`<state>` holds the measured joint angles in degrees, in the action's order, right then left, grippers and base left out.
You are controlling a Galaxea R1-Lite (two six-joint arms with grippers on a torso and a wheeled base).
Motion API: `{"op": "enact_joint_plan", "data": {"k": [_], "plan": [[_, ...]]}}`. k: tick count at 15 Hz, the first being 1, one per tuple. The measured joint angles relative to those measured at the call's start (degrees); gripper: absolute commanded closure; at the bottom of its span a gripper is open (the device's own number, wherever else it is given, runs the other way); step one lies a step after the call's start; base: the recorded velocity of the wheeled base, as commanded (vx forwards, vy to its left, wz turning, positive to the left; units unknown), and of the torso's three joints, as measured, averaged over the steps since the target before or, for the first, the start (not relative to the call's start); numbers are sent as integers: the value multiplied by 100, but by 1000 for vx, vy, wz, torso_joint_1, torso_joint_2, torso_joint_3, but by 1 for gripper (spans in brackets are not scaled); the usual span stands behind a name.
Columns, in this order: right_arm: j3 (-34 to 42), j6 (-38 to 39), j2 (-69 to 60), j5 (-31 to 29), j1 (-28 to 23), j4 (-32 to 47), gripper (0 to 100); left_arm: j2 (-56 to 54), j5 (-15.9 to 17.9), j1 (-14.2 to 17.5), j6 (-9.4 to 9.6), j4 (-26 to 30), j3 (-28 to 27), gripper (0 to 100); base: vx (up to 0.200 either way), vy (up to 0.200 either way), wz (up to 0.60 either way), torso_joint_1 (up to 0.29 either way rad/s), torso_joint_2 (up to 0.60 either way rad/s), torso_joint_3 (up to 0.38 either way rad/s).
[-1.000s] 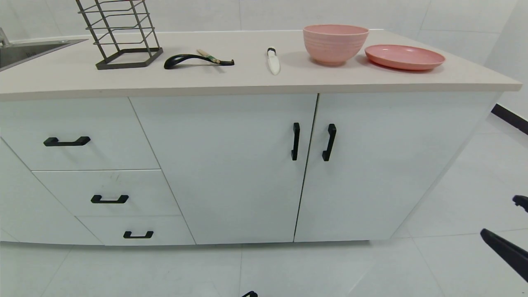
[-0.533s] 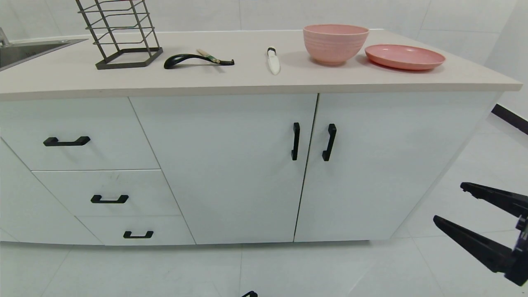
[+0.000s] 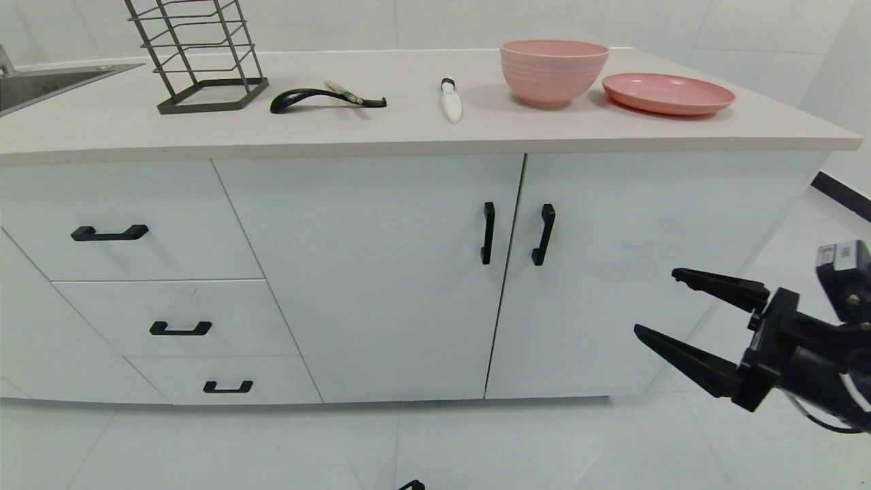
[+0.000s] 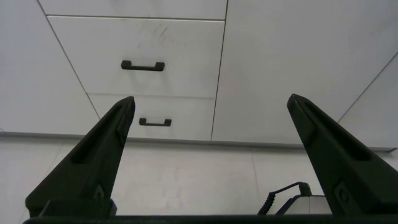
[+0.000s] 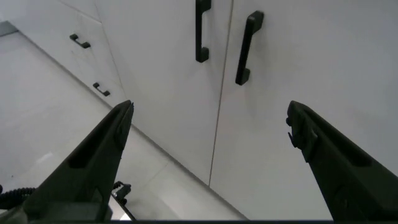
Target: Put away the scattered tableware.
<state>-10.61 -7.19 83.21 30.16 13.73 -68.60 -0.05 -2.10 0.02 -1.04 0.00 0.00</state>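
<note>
On the countertop (image 3: 381, 136) lie a black ladle (image 3: 320, 99), a wooden-handled utensil (image 3: 342, 92) across it, and a white knife (image 3: 450, 101). A pink bowl (image 3: 553, 71) and a pink plate (image 3: 667, 93) sit at the right. My right gripper (image 3: 654, 303) (image 5: 210, 109) is open and empty, low in front of the right cabinet door, right of its black handle (image 3: 542, 235) (image 5: 247, 48). My left gripper (image 4: 210, 102) is open and empty, low down, facing the lower drawers (image 4: 137, 56).
A black wire rack (image 3: 197, 54) stands at the counter's back left, beside a sink (image 3: 47, 80). Below are three drawers with black handles (image 3: 109, 233) and two cabinet doors, each with a handle (image 3: 486, 233). White tiled floor (image 3: 272, 442) lies before the cabinet.
My right gripper has come in from the lower right edge, moving up and left toward the right cabinet door, staying open. The tableware has not moved.
</note>
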Motion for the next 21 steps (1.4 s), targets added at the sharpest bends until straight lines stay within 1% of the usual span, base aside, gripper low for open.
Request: {"op": "enact_joint_plan", "data": {"k": [4,10,15,17,21], "plan": [[-17,-74,1030,277,184,-1100,0,0,0,2,0,0,0,0,0,0,0,0,0,0],[-391,-285,1635,508,258,-1168,0,0,2,0,0,0,0,0,0,0,0,0,0,0],[-1191,-358,2356,561,230,-1319,0,0,0,2,2,0,0,0,0,0,0,0,0,0],[-1508,-391,2603,750,236,-1337,0,0,0,0,-5,5,0,0,0,0,0,0,0,0],[-2096,-402,3106,811,256,-1337,0,0,2,5,-7,0,0,0,0,0,0,0,0,0]]}}
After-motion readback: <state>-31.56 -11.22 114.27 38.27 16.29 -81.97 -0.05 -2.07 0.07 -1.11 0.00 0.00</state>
